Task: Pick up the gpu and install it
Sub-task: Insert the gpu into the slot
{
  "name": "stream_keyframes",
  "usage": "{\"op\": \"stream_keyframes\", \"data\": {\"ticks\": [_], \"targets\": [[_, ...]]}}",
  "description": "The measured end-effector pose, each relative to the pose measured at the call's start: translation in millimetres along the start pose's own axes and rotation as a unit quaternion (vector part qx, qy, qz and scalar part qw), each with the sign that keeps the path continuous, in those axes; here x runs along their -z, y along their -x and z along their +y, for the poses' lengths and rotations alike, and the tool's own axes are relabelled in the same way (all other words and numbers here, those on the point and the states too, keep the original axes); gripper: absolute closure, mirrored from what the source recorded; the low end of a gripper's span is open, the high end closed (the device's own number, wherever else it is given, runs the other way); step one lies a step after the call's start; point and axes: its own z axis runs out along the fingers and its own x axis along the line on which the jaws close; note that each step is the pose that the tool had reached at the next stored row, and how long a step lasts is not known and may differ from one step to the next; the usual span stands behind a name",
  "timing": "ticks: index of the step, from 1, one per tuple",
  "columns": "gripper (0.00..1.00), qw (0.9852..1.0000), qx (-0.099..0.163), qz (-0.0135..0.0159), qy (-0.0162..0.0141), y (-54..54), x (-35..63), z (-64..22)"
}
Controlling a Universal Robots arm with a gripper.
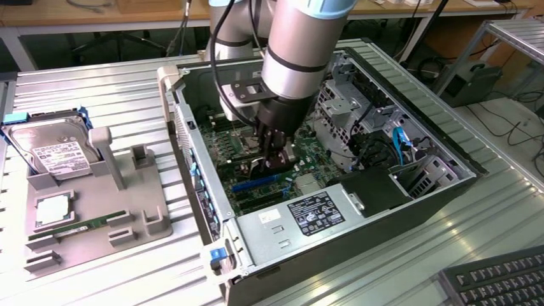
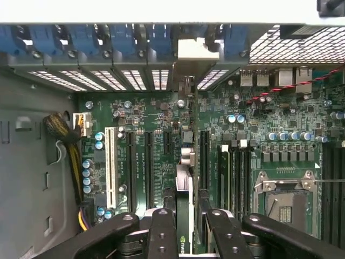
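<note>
Ribbed metal surface (image 1: 102, 89) carries the open computer case (image 1: 425, 191); my end effector (image 2: 183, 226) grips the thin dark gpu (image 2: 184, 199) edge-on — apparently over a slot — keep it square.

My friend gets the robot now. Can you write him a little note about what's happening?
Gripper: shut on the gpu, held edge-on above the motherboard, inside the open computer case.
Gpu's metal bracket sits at the rear slot openings.
Done: gpu picked up and brought into the case.
Left: whether it is fully seated in its slot cannot be told.
Hard drive and RAM stick lie on the grey holder outside.
</note>
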Motion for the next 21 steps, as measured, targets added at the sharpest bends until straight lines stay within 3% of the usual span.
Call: {"op": "stream_keyframes", "data": {"ticks": [6, 13, 21], "targets": [[0.74, 1.0, 0.001, 0.0001, 0.0, -0.3, -8.1, -0.1], [0.74, 0.9998, 0.018, 0.0006, 0.0007, 2.6, -10.2, -0.2], [0.74, 0.9998, 0.018, 0.0007, 0.0012, 2.4, -11.8, -0.2]]}}
